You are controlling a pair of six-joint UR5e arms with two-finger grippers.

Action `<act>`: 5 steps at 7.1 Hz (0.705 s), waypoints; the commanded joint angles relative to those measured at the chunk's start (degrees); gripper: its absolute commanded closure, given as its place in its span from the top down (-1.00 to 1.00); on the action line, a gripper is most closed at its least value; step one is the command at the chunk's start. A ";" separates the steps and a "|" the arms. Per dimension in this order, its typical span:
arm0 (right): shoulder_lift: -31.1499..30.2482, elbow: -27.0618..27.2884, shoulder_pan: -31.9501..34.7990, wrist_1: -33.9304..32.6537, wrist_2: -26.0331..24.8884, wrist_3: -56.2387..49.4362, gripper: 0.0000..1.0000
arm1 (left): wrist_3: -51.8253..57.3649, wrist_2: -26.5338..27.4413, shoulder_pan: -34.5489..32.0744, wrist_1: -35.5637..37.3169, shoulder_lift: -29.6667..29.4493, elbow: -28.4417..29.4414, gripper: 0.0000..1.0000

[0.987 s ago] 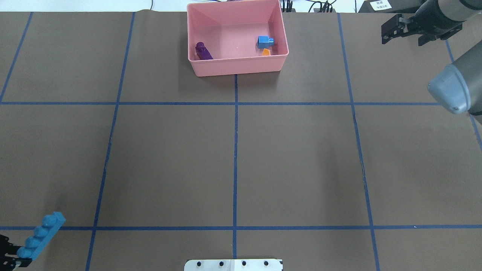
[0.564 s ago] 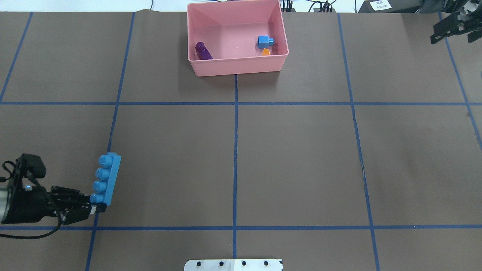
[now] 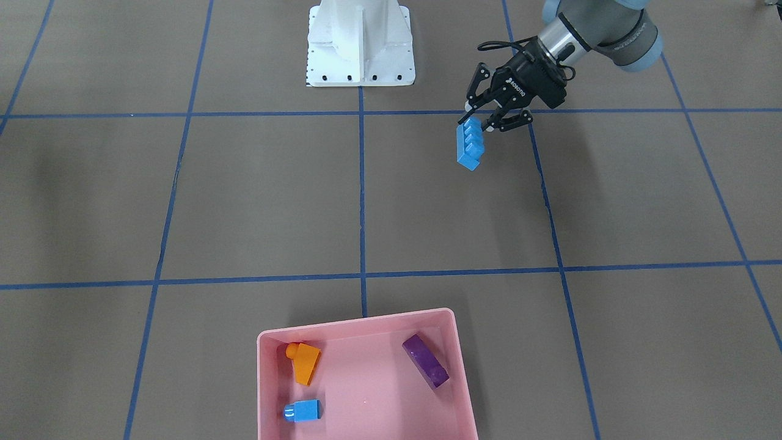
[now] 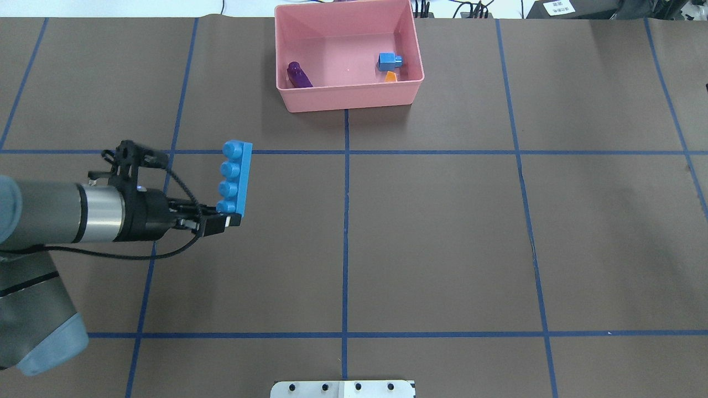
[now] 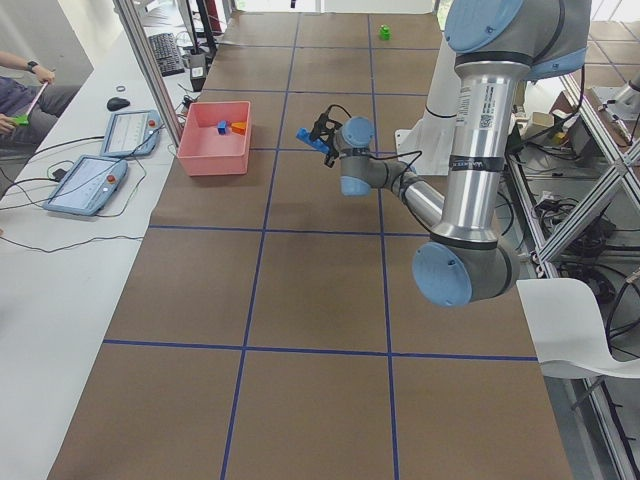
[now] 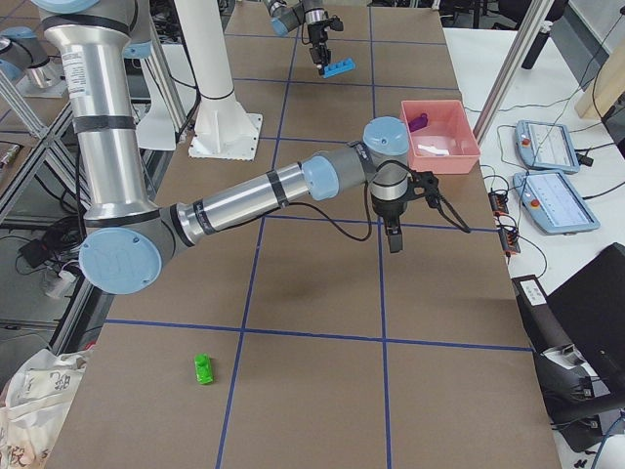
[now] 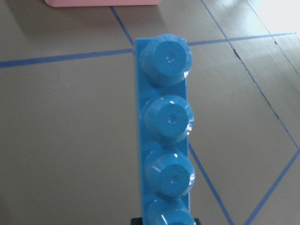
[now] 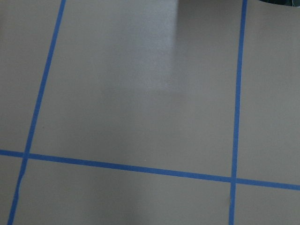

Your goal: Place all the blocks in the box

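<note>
Left gripper (image 4: 229, 219) clamped on one end of long blue block (image 4: 238, 176), held above table (image 4: 442, 221), well short of box (image 4: 348, 100).
Left wrist view shows its studded side close up. Box holds purple block (image 4: 298, 76), small blue block (image 4: 389, 60), orange block (image 4: 391, 77), all apart. Green block (image 6: 203, 368) shows only in side views, on table far from box. Right gripper (image 6: 394, 237) shows only in exterior right, over table; open and empty.
</note>
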 commanded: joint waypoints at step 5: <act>-20.74 -0.57 2.11 22.14 3.22 -3.25 1.00 | -2.50 -0.09 -11.20 15.86 -40.45 37.79 -0.39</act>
